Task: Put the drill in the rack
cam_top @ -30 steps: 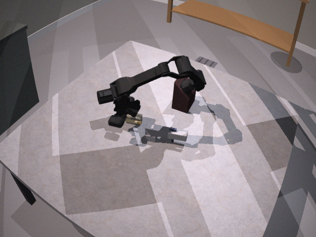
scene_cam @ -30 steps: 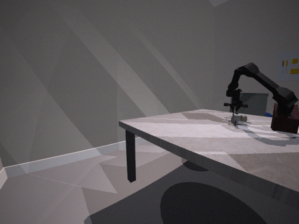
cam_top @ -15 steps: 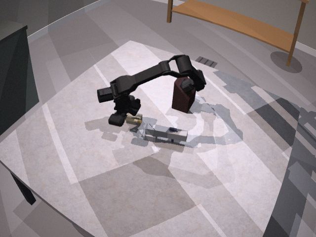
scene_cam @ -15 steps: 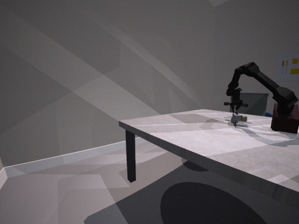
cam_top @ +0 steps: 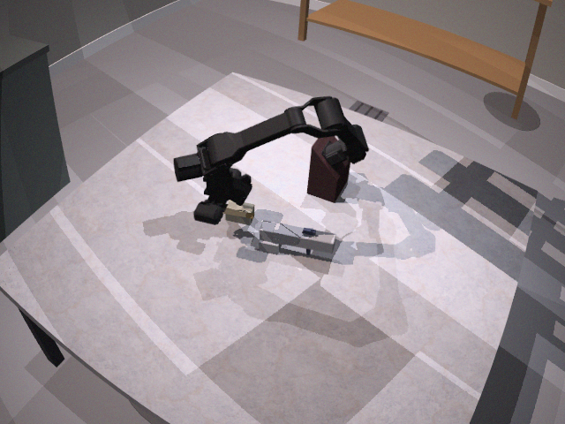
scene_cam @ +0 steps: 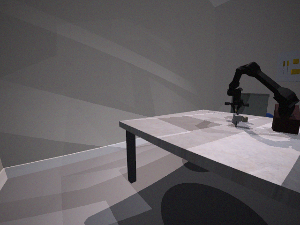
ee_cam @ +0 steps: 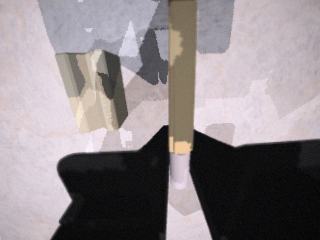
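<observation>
My gripper is shut on the drill, a thin tan rod with a pale end between the fingers. It points straight down over the table top. The rack, a small tan grooved block, stands just beside the drill, apart from it. The grey fixture block lies a little further along the table, with the small blue key on top.
The dark red arm base stands behind the fixture. The marble table has its edge far to the front left. A wooden bench and a dark cabinet stand off the table.
</observation>
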{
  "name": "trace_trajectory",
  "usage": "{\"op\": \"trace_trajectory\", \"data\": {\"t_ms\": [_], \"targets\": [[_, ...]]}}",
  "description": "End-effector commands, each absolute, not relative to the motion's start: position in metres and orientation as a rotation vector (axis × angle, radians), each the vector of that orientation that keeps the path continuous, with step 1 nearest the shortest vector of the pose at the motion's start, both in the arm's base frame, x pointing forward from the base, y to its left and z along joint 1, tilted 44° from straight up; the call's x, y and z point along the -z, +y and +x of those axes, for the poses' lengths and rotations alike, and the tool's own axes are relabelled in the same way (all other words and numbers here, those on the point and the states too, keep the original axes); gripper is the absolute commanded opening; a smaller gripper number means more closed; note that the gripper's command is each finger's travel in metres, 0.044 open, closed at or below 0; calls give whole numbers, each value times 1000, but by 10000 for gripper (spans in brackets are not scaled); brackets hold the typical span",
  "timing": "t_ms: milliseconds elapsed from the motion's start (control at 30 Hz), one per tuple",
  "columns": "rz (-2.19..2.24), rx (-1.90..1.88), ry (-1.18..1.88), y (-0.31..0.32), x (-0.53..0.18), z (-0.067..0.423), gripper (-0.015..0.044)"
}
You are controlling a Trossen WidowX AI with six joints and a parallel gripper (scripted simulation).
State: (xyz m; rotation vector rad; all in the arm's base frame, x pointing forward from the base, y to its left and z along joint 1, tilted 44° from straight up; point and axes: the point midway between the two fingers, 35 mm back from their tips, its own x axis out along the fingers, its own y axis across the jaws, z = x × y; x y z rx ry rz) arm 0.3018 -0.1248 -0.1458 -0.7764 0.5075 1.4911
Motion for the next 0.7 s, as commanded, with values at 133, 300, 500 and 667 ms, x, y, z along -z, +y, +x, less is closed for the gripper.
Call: {"op": "trace_trajectory", "data": {"t_ms": [133,300,500,667], "targets": [[-785,-1493,508,-129,143,303,0],[-785,-1493,508,-130,142,303,0],[-785,-1493,509,-132,146,292,0],[-785,-1493,510,-136,147,286,0]]}}
